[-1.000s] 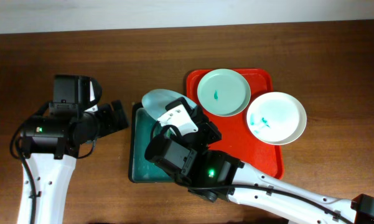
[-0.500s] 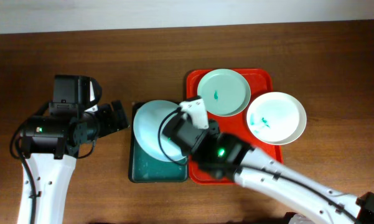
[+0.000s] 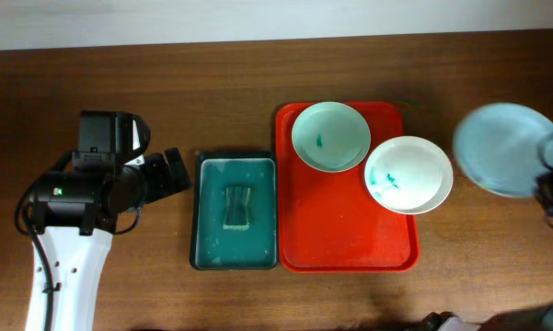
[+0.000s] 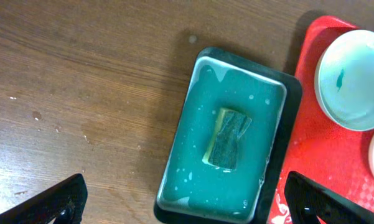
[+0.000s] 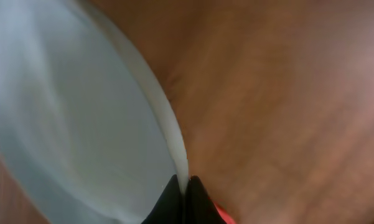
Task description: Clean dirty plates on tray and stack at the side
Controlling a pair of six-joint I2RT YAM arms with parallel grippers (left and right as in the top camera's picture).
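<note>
Evidently the light blue plate (image 3: 501, 147) was on its way to the stacking spot: in the overhead view it sat at the far right of the frame, over bare table (image 3: 166, 74) and well apart from the red tray (image 3: 345, 244), with no smear showing on its face. The right gripper (image 5: 185, 191) had its dark fingertips nipped onto the plate's rim, a grip that probably kept the wiped face untouched. Only the right wrist view showed that pinch; from overhead the gripper was a dark blur cut off by the frame edge. The plate still hung above the wood and did not yet rest on it. Two plates waited on the tray: the mint plate (image 3: 330, 136) at its top edge with one small teal mark, and the white plate (image 3: 408, 175) beside it, smeared more heavily and overhanging the tray's right rim. The left gripper (image 3: 173, 171) hovered just left of the dark teal basin (image 3: 205, 221), jaws spread wide and holding nothing, plausibly parked clear of the work. Its wrist view showed both fingers (image 4: 50, 205) at the bottom corners and, between them, the sponge (image 4: 227, 138) lying in the wet basin, with droplets the overhead view did not resolve.
</note>
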